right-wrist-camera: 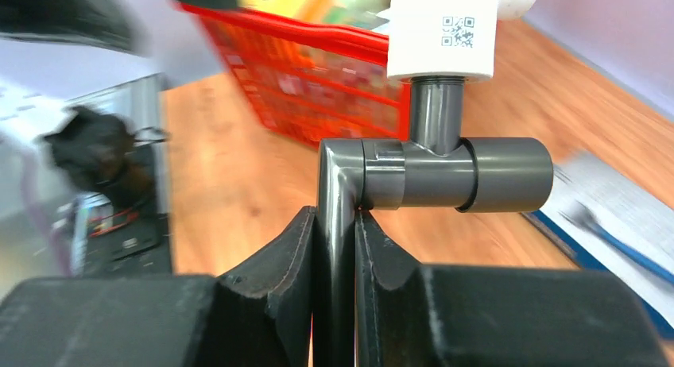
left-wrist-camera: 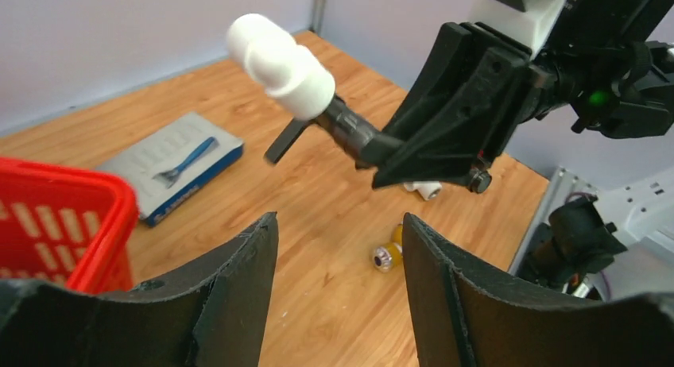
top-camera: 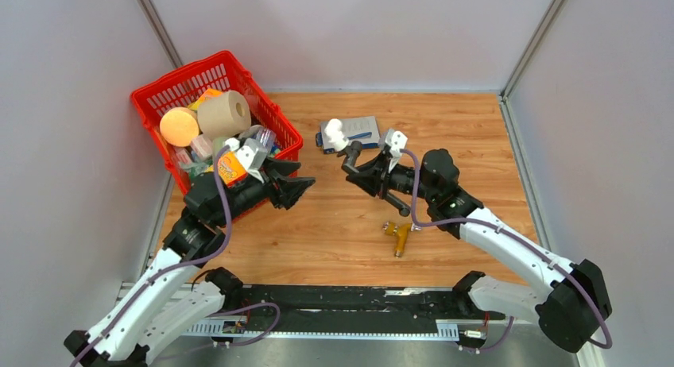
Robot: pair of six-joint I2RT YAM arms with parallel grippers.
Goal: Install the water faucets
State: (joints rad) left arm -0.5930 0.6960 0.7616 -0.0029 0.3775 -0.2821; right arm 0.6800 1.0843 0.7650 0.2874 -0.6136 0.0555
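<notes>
A dark grey water faucet (right-wrist-camera: 429, 173), an L-shaped tube with a short crossbar, hangs above the table's middle. A white elbow fitting (right-wrist-camera: 442, 32) sits on its stub. My right gripper (right-wrist-camera: 340, 224) is shut on the thin tube just below the bend. In the top view the faucet (top-camera: 352, 154) and its white fitting (top-camera: 335, 133) stick out to the left of the right gripper (top-camera: 350, 167). My left gripper (top-camera: 307, 184) stands open and holds nothing, a short way left of the faucet by the basket's corner. Its wrist view shows the faucet (left-wrist-camera: 350, 130) and fitting (left-wrist-camera: 280, 65) ahead of the spread left gripper (left-wrist-camera: 340, 240).
A red basket (top-camera: 151, 93) full of household items stands at the back left. A flat grey-blue box (top-camera: 362, 129) lies behind the faucet. A brass valve (top-camera: 397, 237) rests on the wood near the right arm, and a small white fitting (left-wrist-camera: 425, 190) lies beyond it.
</notes>
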